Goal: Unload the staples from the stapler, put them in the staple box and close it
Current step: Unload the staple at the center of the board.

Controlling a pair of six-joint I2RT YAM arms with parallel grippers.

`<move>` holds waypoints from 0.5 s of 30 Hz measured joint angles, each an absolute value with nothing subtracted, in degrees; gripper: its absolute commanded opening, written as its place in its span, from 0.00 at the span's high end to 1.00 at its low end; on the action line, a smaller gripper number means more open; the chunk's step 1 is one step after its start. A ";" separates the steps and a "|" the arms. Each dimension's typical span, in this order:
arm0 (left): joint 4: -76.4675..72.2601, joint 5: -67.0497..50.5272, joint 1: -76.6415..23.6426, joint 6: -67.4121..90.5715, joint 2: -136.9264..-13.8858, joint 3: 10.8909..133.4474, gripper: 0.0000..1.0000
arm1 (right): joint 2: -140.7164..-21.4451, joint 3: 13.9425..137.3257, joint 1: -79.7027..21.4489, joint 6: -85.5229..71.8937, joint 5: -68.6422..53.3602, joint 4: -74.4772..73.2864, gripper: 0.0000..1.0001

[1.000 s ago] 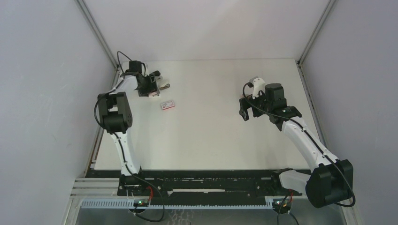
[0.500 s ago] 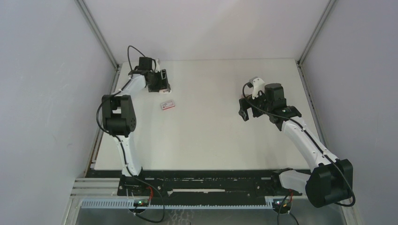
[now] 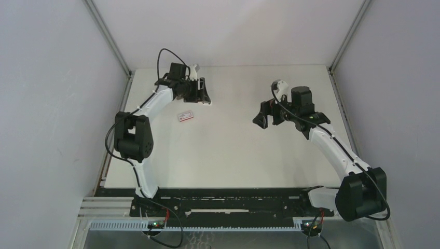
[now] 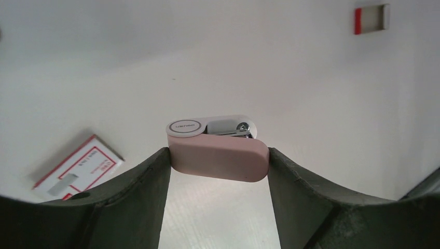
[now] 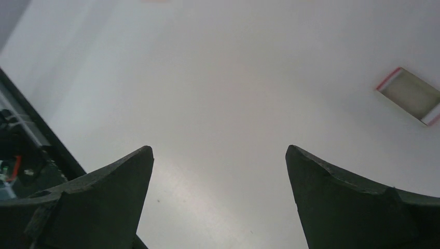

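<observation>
One pink stapler point(image 4: 218, 162) in left pincer point(image 4: 217, 153)

White table point(image 3: 228, 155), grey walls point(image 3: 46, 104) on three sides, metal posts point(image 3: 106, 36) at back corners. Black rail point(image 3: 228, 199) along table's 6 o'clock edge. Small pink-and-white box point(image 3: 185, 116) flat on table, 10 o'clock from centre, red border, printed lid. Left wrist view: small red-edged rectangle point(image 4: 371, 18) at 1 o'clock, identity unclear. Right wrist view: greyish slab point(image 5: 410, 96), red-and-white ends, 2 o'clock.
</observation>
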State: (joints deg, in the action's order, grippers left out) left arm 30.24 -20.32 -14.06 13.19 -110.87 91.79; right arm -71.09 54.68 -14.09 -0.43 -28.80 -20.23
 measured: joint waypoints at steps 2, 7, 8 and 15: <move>29.50 -22.22 -15.00 13.96 -109.80 90.50 0.30 | -72.79 55.51 -13.98 -3.68 -31.27 -17.91 0.03; 26.98 -26.63 -16.64 15.75 -107.70 87.13 0.30 | -80.53 58.48 -13.96 -14.06 -37.78 -10.22 0.11; 26.09 -27.73 -16.97 16.40 -107.15 86.06 0.30 | -82.13 58.83 -13.96 -15.88 -38.50 -8.71 0.14; 21.58 -31.53 -18.70 19.81 -104.38 81.06 0.30 | -92.20 60.49 -14.37 -26.02 -40.16 -2.44 0.23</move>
